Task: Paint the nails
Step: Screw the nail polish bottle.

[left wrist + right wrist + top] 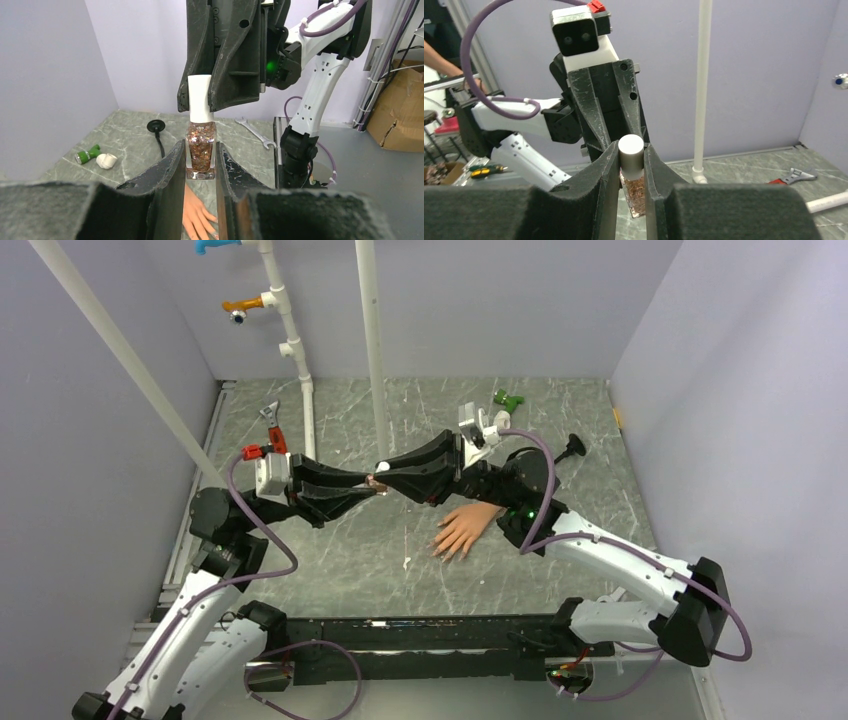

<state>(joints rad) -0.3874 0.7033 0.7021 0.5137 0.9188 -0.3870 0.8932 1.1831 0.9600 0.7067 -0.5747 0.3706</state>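
Observation:
A small glass bottle (201, 147) of copper glitter polish hangs upright above the table. My left gripper (201, 160) is shut on its glass body. The bottle's white cap (631, 150) sits between the fingers of my right gripper (631, 155), which is shut on it from the opposite side. In the top view the two grippers meet tip to tip at the bottle (375, 481). The peach mannequin hand (465, 530) lies flat on the table below and to the right, fingers spread toward the near edge. One of the nails (214, 233) shows between my left fingers.
Two white pipes (372, 350) (290, 340) stand at the back. A red-handled wrench (272, 425) lies back left. A green piece (508, 398) and a black knob with a stem (572, 447) lie back right. Pale lavender walls close three sides.

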